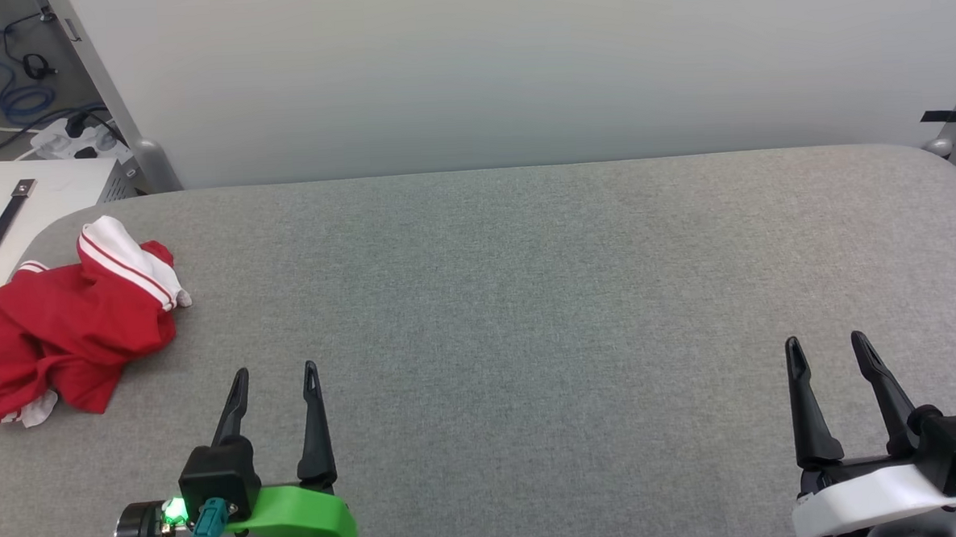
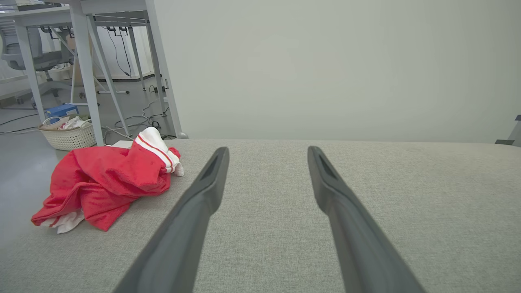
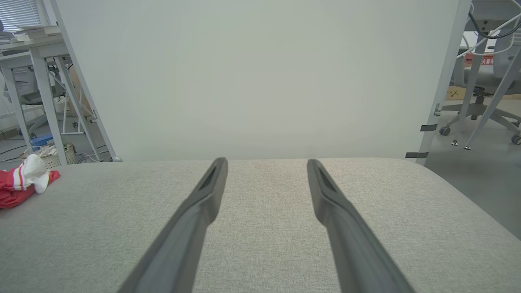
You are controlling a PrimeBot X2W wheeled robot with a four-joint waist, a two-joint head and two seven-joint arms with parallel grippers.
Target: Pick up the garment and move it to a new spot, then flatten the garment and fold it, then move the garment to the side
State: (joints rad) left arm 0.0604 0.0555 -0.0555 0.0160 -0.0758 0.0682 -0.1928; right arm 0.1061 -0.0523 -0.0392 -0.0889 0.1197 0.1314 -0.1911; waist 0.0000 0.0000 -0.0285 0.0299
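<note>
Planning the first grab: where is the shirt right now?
In the head view the shirt lies crumpled by the left edge of the table, ahead and to the left of the open left hand, untouched.

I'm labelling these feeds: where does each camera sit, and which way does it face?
Head view: head-mounted, facing forward and down at the table; left gripper and right gripper show, open.
Left wrist view: left wrist, looking along its fingers toward the garment.
Right wrist view: right wrist, looking along its fingers toward the wall.
Shared: all show the garment and table.
</note>
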